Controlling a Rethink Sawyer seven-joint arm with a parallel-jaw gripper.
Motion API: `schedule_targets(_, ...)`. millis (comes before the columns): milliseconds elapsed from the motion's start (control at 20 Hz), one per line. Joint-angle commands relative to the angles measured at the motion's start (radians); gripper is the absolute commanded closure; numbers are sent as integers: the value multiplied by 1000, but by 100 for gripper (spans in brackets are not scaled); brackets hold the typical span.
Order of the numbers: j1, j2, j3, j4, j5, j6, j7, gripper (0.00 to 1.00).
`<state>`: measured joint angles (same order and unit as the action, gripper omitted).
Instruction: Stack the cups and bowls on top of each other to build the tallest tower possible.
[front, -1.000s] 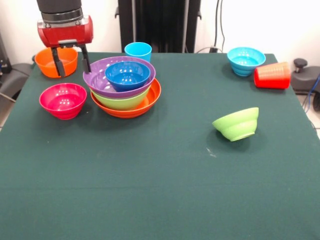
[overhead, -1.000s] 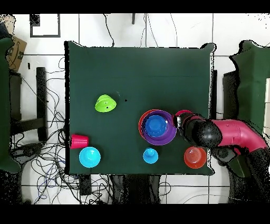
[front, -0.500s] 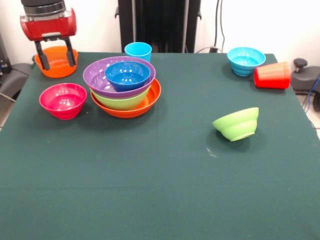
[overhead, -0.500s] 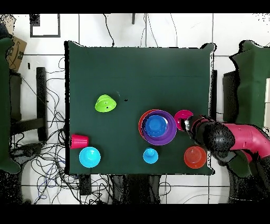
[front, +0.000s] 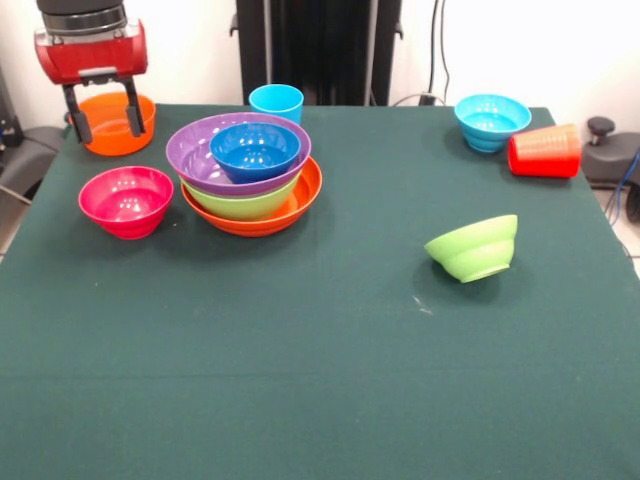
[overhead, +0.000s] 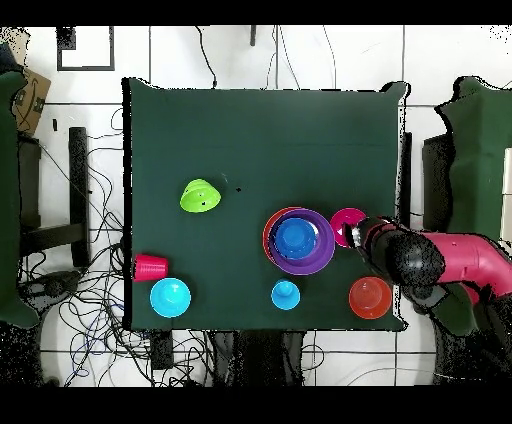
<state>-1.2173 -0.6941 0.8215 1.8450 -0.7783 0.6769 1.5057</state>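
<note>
The tower stands left of centre: a large orange bowl (front: 292, 207) at the bottom, a lime green bowl (front: 245, 204) in it, then a purple bowl (front: 192, 152) with a small dark blue bowl (front: 255, 150) inside; from above the tower (overhead: 298, 240) shows the same nesting. My gripper (front: 103, 112) hangs open and empty, raised at the far left in front of a small orange bowl (front: 115, 128). A magenta-red bowl (front: 125, 200) sits left of the tower. A light blue cup (front: 276, 102) stands upright behind it. A red cup (front: 545, 150) lies on its side at the right.
A light blue bowl (front: 492, 120) stands beside the red cup. A small lime green bowl (front: 473, 248) rests tilted on the right half of the green table (front: 320, 380). In the overhead view the red arm (overhead: 450, 260) reaches in from the right, by the magenta-red bowl (overhead: 348, 222).
My gripper has left the purple bowl's rim, risen and moved left to above the magenta-red bowl's outer edge. The purple bowl has settled level on the tower.
</note>
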Motion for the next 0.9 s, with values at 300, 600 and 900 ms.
schedule_targets(300,73,3,-14,-56,-103,4,-156,0)
schedule_targets(600,68,-32,-18,-56,-108,25,-174,0)
schedule_targets(900,51,-31,-1,-54,-75,45,-199,0)
